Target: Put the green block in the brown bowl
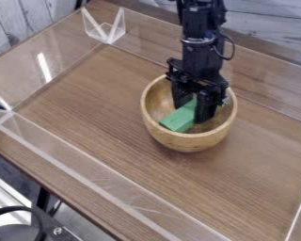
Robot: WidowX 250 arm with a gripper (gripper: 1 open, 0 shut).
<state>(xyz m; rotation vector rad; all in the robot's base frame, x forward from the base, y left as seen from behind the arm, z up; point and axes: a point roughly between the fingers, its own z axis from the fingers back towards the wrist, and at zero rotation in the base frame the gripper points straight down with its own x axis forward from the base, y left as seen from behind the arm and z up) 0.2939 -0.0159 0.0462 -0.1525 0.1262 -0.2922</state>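
A: What is nearest to camera?

B: The clear wall [102, 193] at front edge of the table [102, 113], w/ wood-grain top behind it.

A: And the bowl?

B: The bowl [188, 115] stands approx. mid-table, a bit to right. Round, light brown, thick rim, grain visible.

A: Where is the block?

B: The block [181, 119] is inside the bowl. Bright green, matte, short bar shape, lying tilted, lower end toward the near-left wall of bowl.

A: Gripper?

B: The gripper [198, 111] is black, pointing down into the bowl, fingers [216, 105] on both sides of the block's upper end. Jaws about half apart. If they press the block or just stand beside it, I cannot tell; the far part of block is hidden by them.

A: Behind?

B: A clear corner piece [106, 28] at far left edge.
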